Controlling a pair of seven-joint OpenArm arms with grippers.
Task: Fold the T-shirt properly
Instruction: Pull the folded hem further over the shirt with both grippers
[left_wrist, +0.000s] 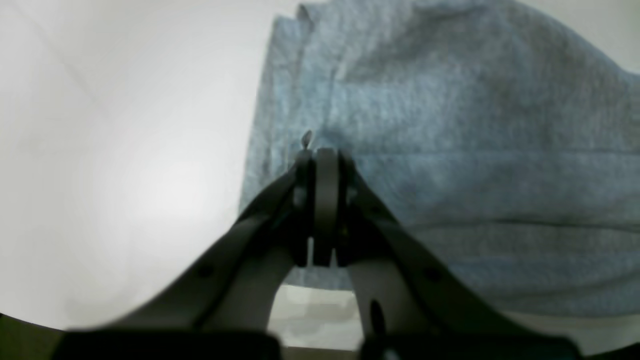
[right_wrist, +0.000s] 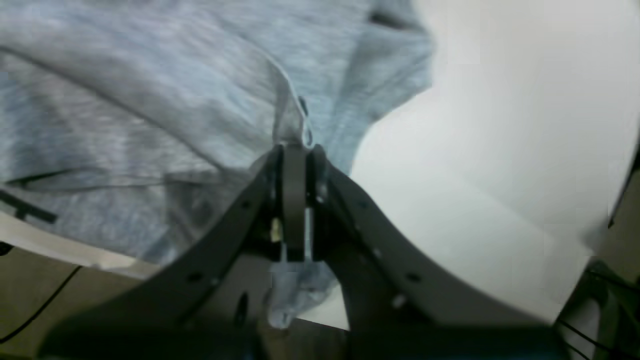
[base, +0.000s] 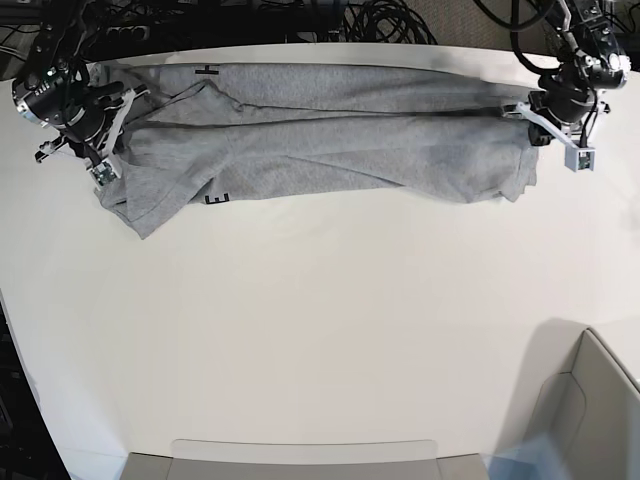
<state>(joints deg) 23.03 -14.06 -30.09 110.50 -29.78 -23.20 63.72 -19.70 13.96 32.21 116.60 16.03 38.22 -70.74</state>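
Stretching crosswise between both arms, the T-shirt (base: 330, 140) lies along the surface's (base: 320, 330) far edge, left gripper (base: 540, 122) and right gripper (base: 105, 150) jaws pinching opposite ends.

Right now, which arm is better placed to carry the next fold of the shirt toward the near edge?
Neither alone. The left gripper and right gripper are each shut on opposite ends of the T-shirt, stretched along the far side of the table. Probably both should move together.
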